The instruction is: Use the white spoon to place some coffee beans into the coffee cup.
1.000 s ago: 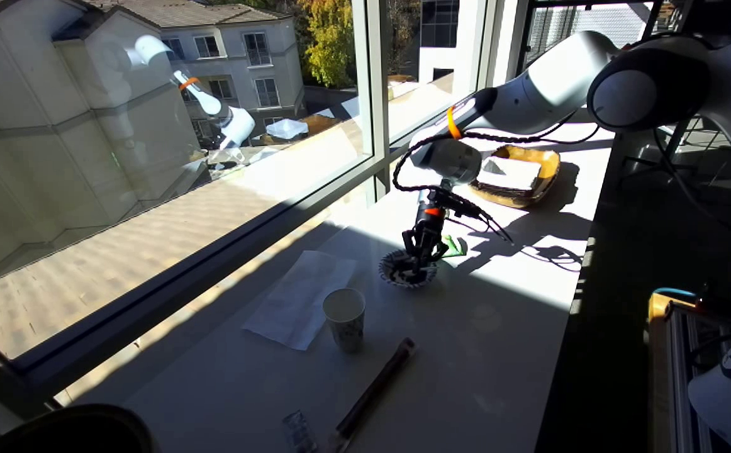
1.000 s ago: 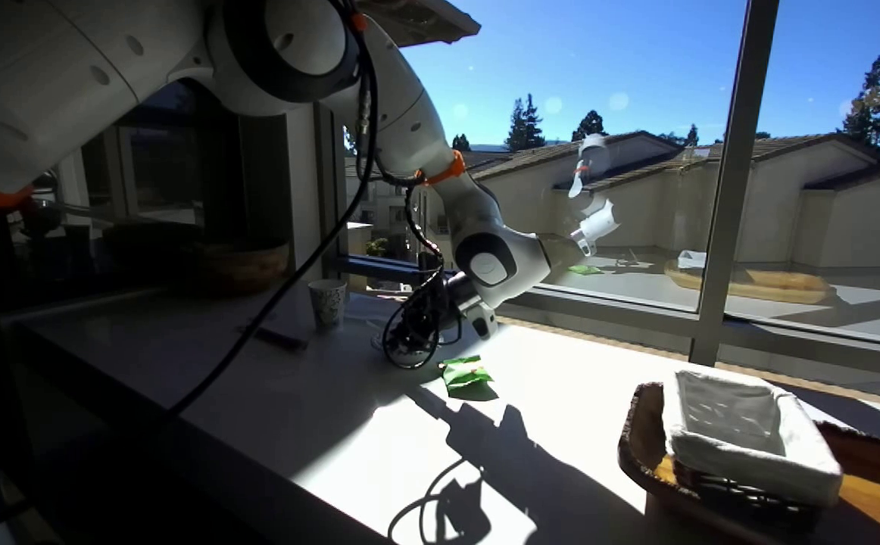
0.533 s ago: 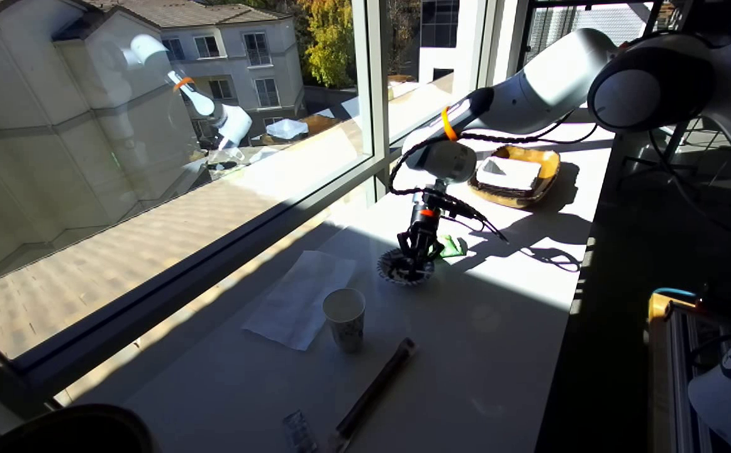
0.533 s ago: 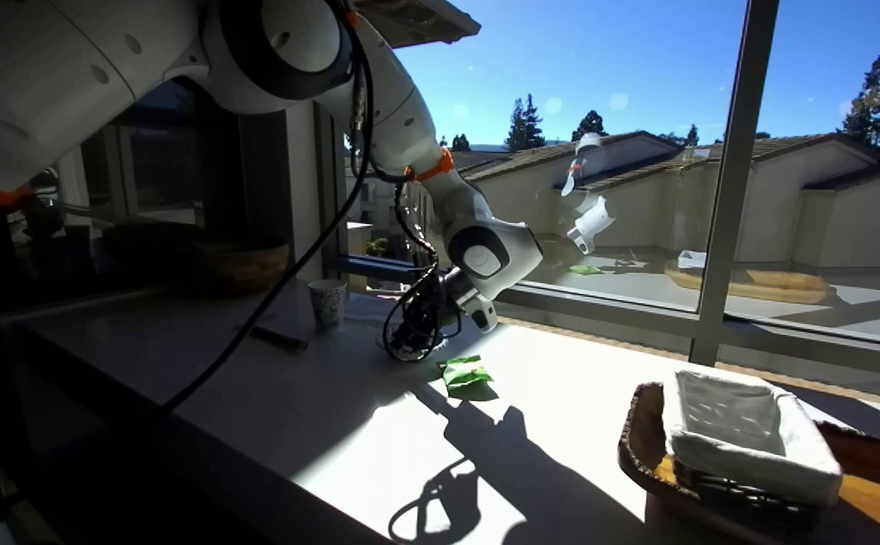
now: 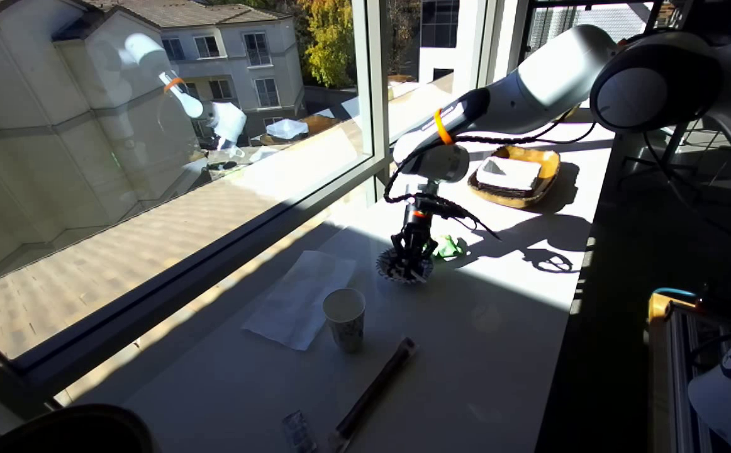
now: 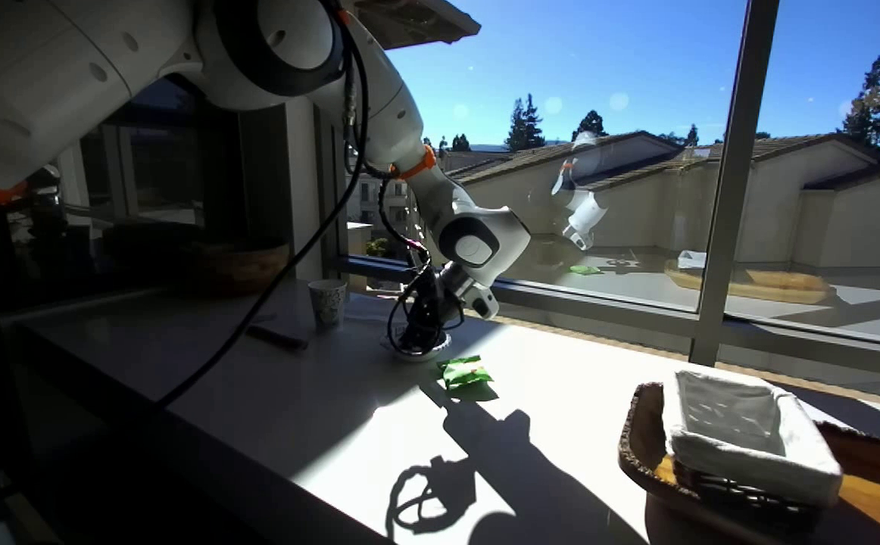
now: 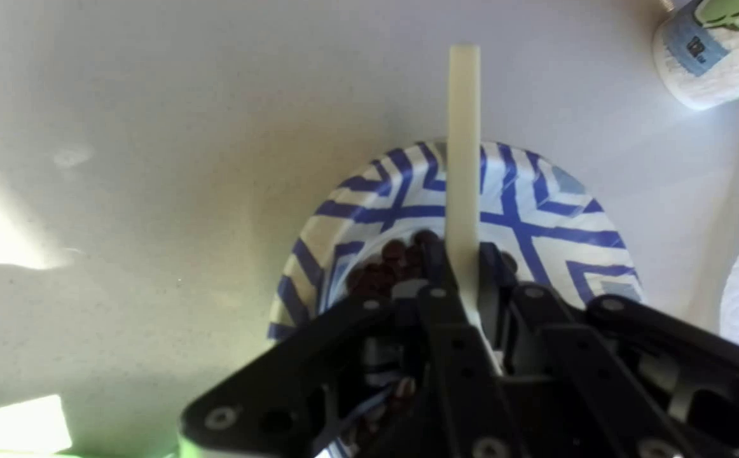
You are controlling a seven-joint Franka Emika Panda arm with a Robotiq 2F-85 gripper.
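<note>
Plainly, the pincer (image 7: 465, 267) is grasping the white spoon (image 7: 463, 146): its flat handle is pinched between the two fingertips and juts out past them, over the rim of a patterned bowl (image 7: 357, 203) directly underneath. How the scoop end sits, I can't tell (the black fingers cover it). Dark coffee beans (image 7: 376, 277) lie in that bowl, below the fingertips. The cup (image 5: 344, 321) stands upright on the white table (image 5: 479, 377), near the pincer but apart from it and from the bowl. Just beside the pincer, on the side facing away from the cup, a green packet (image 6: 466, 372) rests on the table. A paper towel (image 5: 299, 297) is spread flat near the pincer, just beside the cup. On the same side of the pincer as the cup, a long dark stick (image 5: 375, 390) lies near that cup. Well apart from the pincer, in both exterior views, a cloth-lined basket (image 6: 773, 471) sits in a wooden tray (image 6: 638, 422).
</note>
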